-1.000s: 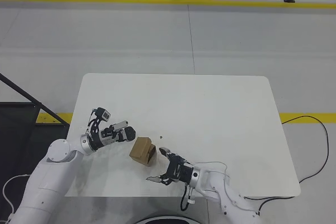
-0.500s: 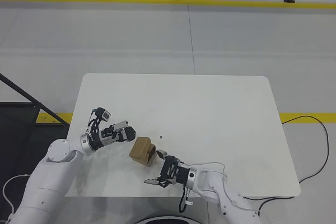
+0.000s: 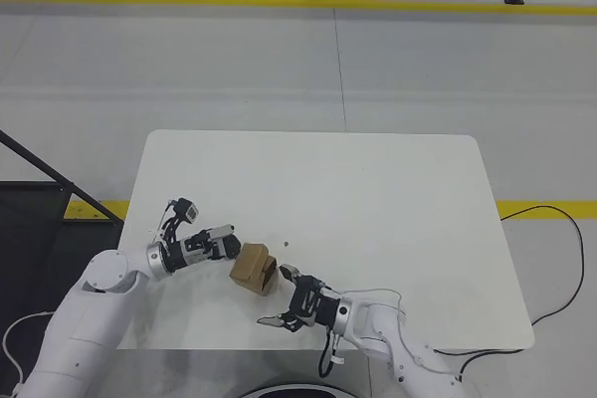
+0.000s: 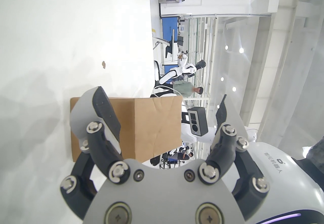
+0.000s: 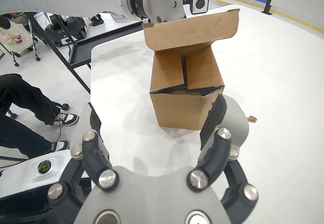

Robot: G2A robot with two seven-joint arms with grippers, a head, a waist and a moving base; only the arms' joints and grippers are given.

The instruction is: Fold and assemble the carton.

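There is lettering on the white shell beside my left gripper (image 4: 162, 98) and on a blue wall panel far behind the table (image 3: 378, 179); I leave both unread. The faces of the carton (image 3: 253, 269) that I can see are plain brown card.

Compared with a second ago, the left gripper (image 3: 229, 243) has dropped slightly and sits closer to the carton. The right gripper (image 3: 277, 296) has edged in toward it too, while the carton itself lies where it did.

The carton sits near the table's front edge, left of centre, between my two grippers and skewed to the table's sides. Its open mouth is turned toward the right gripper (image 5: 155, 106), and inside it two folded flaps meet at a slit. One long flap (image 5: 192, 30) sticks out from the edge of the mouth on the left gripper's side. The closed face (image 4: 149, 126) looks at the left wrist camera. It is close to a cube (I can't pick a long axis).

Both grippers are spread wide and hold nothing. One left finger (image 4: 105, 111) overlaps the closed face in its own view, though I cannot tell whether it touches. One right finger (image 5: 215, 118) is just beside a corner of the mouth. A small brown scrap (image 5: 252, 119) lies on the table near the carton.
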